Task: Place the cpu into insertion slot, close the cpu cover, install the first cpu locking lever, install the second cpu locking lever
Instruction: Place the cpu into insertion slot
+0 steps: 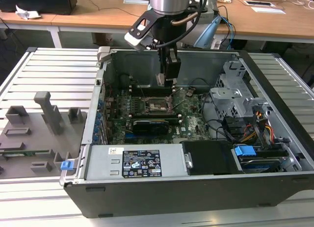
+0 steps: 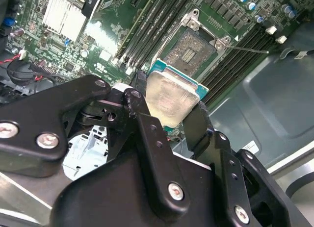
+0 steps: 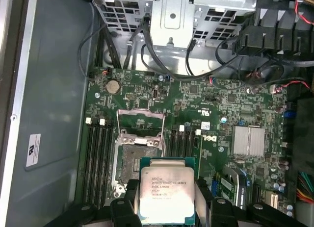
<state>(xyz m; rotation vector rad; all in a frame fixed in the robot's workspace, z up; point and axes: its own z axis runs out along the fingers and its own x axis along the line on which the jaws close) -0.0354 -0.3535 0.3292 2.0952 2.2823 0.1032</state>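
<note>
My gripper (image 2: 169, 103) is shut on the cpu (image 2: 171, 97), a flat square chip with a silvery top, gripped by two opposite edges. In the first wrist view the cpu (image 3: 167, 190) hangs above the green board, beside the insertion slot (image 3: 133, 161) and overlapping one of its corners. The slot (image 2: 189, 53) lies bare, a dark square with a grey metal rim. The cpu cover (image 3: 141, 123) is flipped open at the slot's far side. In the exterior view the gripper (image 1: 167, 81) hovers inside the open case above the slot (image 1: 157, 106).
Black memory slots (image 3: 98, 158) flank the socket on both sides. A thin lever rod (image 2: 250, 50) sticks out by the socket. A drive cage (image 1: 235, 97) with cables sits at the exterior view's right, and the power supply (image 1: 137, 163) at the front. A grey fixture tray (image 1: 34, 134) lies left of the case.
</note>
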